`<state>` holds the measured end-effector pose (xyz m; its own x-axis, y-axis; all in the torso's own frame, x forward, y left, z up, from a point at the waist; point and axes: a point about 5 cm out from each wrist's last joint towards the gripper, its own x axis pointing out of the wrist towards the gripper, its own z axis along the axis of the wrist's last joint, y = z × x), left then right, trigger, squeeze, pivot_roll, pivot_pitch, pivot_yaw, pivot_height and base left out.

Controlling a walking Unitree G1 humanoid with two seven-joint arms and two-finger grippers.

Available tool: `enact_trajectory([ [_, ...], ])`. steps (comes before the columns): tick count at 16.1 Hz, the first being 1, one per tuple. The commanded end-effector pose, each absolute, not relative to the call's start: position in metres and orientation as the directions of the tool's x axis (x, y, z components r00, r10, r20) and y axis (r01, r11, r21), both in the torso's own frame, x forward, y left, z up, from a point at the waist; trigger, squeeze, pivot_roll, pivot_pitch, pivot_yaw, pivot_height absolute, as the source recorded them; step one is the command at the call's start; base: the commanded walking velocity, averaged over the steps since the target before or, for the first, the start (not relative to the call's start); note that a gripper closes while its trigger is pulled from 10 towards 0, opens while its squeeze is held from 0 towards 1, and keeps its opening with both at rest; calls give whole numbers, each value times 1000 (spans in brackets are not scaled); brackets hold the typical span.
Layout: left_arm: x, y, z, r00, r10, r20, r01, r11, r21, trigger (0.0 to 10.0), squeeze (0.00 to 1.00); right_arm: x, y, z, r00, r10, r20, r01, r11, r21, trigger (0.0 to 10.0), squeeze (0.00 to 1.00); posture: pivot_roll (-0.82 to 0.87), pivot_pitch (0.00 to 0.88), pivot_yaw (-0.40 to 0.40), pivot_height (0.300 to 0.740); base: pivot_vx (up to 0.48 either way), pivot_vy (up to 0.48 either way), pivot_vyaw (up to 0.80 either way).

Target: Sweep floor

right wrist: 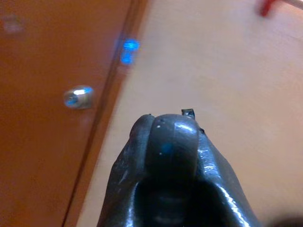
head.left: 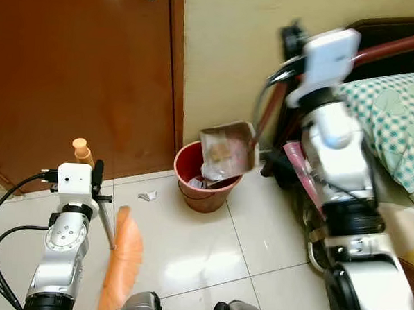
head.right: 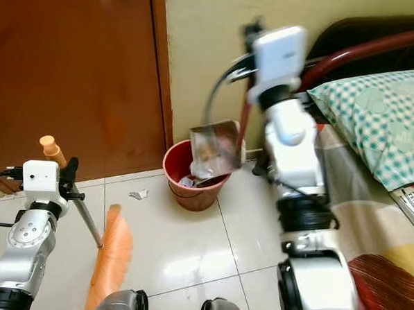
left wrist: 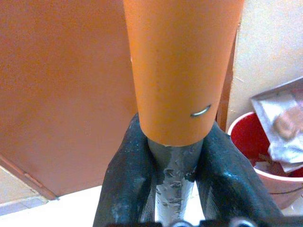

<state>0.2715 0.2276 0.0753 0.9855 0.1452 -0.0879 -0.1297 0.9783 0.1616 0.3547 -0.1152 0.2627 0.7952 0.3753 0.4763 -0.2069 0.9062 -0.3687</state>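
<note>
L gripper (left wrist: 175, 163) sits low on the robot's left side, fingers (left wrist: 125, 182) clamped on the broom handle (left wrist: 182, 66). The wrist view shows both black pads pressed against the grey shaft right below the orange grip sleeve. The broom (head.left: 121, 262) slants down from that grip; its orange bristle head rests on the white tile floor (head.left: 188, 251) near the robot's feet, and the handle tip pokes up above the wrist.

R arm is raised high, w/ the gripper (right wrist: 170, 142) up near the wall (head.left: 226, 52). Its fingers are closed around a dark rounded rod, prob. the dustpan's long handle (head.left: 265, 109), though the wrist view is too blurred to be sure. The dustpan (head.left: 227, 150) hangs tilted over the red bin (head.left: 204, 188), its mouth facing down into it w/ paper scraps showing at the rim. The bin stands at the wall base, between the brown door (head.left: 79, 72) and the bed (head.left: 396, 123).

One small paper scrap (head.left: 147, 195) lies on the tiles just left of the bin. A green checked pillow (head.right: 379, 115) lies on the bed at right.
</note>
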Motion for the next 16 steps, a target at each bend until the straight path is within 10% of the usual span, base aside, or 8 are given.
enact_trajectory([
  [1,266,232,63,975,155,-156,-122,972,202,10000,0,344,-99,264,726,481,492,-213,837,-504,10000,0,42,83,-22,740,0,0,0],
  [6,272,228,66,978,143,-151,-108,970,218,10000,0,326,-73,229,631,694,346,-337,647,-684,10000,0,115,81,-54,740,0,0,0],
  [16,269,221,62,979,128,-159,-94,974,207,10000,0,324,-68,221,607,715,347,-351,633,-690,10000,0,133,76,-73,740,0,0,0],
])
